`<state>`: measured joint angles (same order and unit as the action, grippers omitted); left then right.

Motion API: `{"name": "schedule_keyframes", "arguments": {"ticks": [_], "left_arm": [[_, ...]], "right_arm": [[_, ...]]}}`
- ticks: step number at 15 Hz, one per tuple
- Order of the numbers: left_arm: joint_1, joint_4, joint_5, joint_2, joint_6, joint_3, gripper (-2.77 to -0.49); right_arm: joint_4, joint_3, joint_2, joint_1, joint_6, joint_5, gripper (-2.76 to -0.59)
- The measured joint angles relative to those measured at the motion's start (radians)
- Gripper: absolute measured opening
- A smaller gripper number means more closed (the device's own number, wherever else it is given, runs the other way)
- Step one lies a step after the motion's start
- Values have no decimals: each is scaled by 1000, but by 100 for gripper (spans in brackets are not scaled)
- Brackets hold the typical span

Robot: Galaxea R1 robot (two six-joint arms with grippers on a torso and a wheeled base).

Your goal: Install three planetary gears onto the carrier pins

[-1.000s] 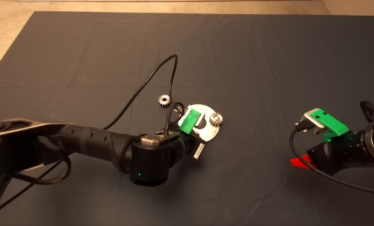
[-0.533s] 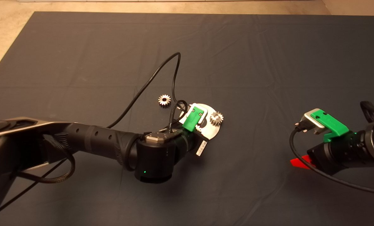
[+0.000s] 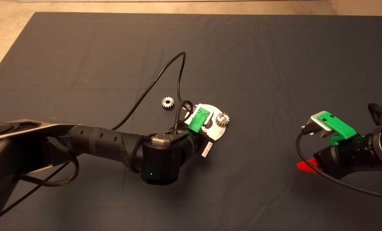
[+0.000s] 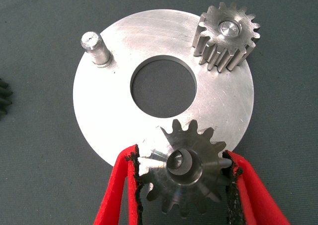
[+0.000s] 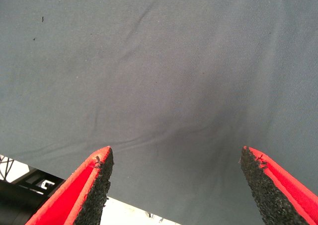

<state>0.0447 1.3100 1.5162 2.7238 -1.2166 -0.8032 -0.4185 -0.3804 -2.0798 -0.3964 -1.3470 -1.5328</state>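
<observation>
Planetary gear (image 4: 186, 173) number two sits pinched in my left hand (image 4: 183, 178) over the near rim of the carrier plate (image 4: 99, 115), so I must centre its bore on the pin beneath, keep it level, then lower gently; right hand (image 5: 176, 180) waits open, far right

Head camera looks down from above on the whole mat (image 3: 274, 64); left wrist camera sits close over the round plate (image 4: 99, 111), also seen overhead; right wrist camera faces bare mat.
</observation>
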Motion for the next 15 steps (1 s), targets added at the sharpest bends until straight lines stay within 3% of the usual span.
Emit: {"name": "schedule_keyframes", "arguments": {"ticks": [4, 12, 14, 15], "left_arm": [[0, -2, 16, 11, 41, 0, -253], [9, -50, 13, 10, 93, 2, -253], [11, -74, 13, 10, 93, 15, -253], [17, -103, 10, 10, 93, 24, -253]], "right_arm": [[0, 0, 0, 0, 0, 0, -147], [0, 0, 0, -14, 0, 0, -147], [0, 0, 0, -19, 0, 0, -147], [1, 0, 0, -19, 1, 0, -147]]}}
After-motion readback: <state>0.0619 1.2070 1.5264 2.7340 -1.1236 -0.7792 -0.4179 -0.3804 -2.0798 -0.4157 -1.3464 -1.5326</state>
